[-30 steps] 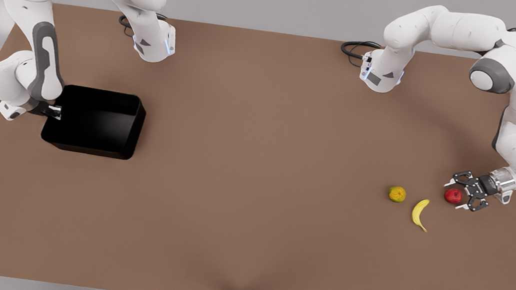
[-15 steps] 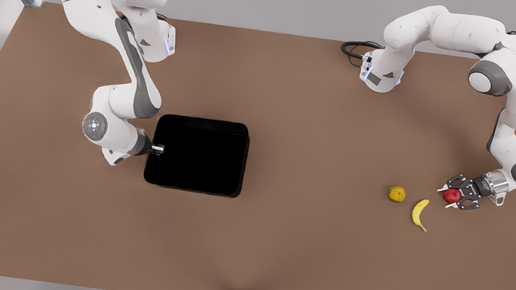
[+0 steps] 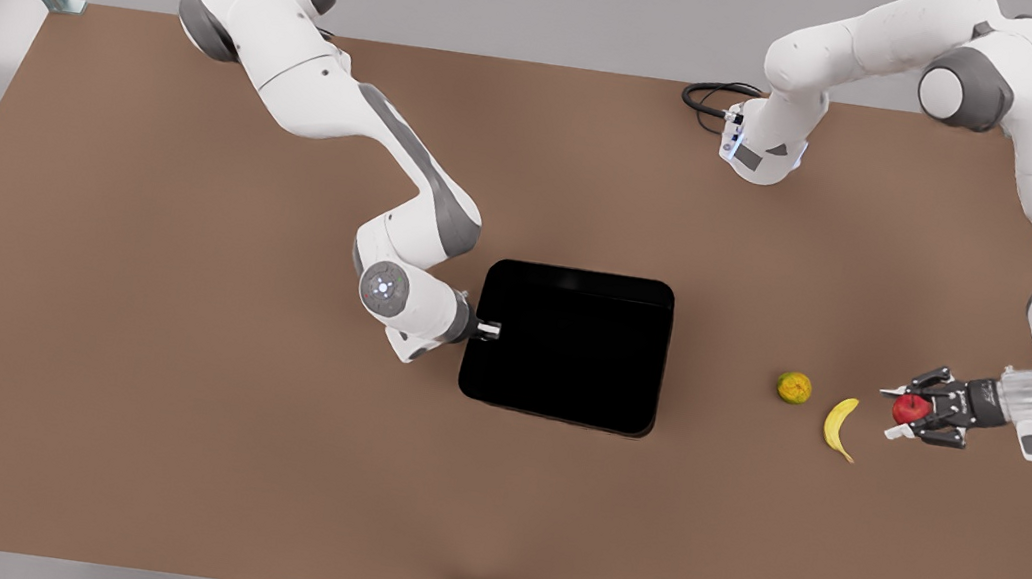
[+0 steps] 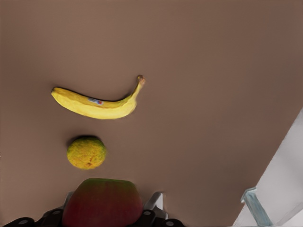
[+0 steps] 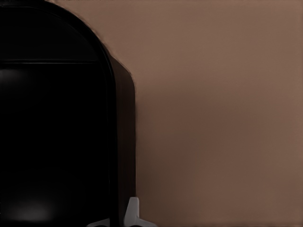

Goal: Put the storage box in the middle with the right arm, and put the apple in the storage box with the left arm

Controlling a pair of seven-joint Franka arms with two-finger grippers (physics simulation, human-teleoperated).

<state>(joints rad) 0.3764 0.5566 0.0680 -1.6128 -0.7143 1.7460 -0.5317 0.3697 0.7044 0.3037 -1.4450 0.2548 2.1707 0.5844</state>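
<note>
— Where's the storage box (image 3: pixel 568 347)?

— Mid-bench (image 3: pixel 157 401), open brown surface on all sides, long axis across the front view. My right gripper (image 3: pixel 488 331), forearm reaching low, pinches its wall.

— And the apple (image 3: pixel 909 408)?

— Clamped in my left gripper (image 3: pixel 912 416), beside the banana (image 3: pixel 839 427) and the yellow-orange fruit (image 3: pixel 794 387).

1. Storage box (image 3: pixel 568 347): glossy black all over.
2. Apple (image 3: pixel 909 407): red, fading greenish on one patch.
3. Banana (image 3: pixel 839 427): yellow, small sticker.
4. Round fruit (image 3: pixel 794 387): yellow-orange, green-tinged.
5. Bench (image 3: pixel 153 430): plain brown.
</note>
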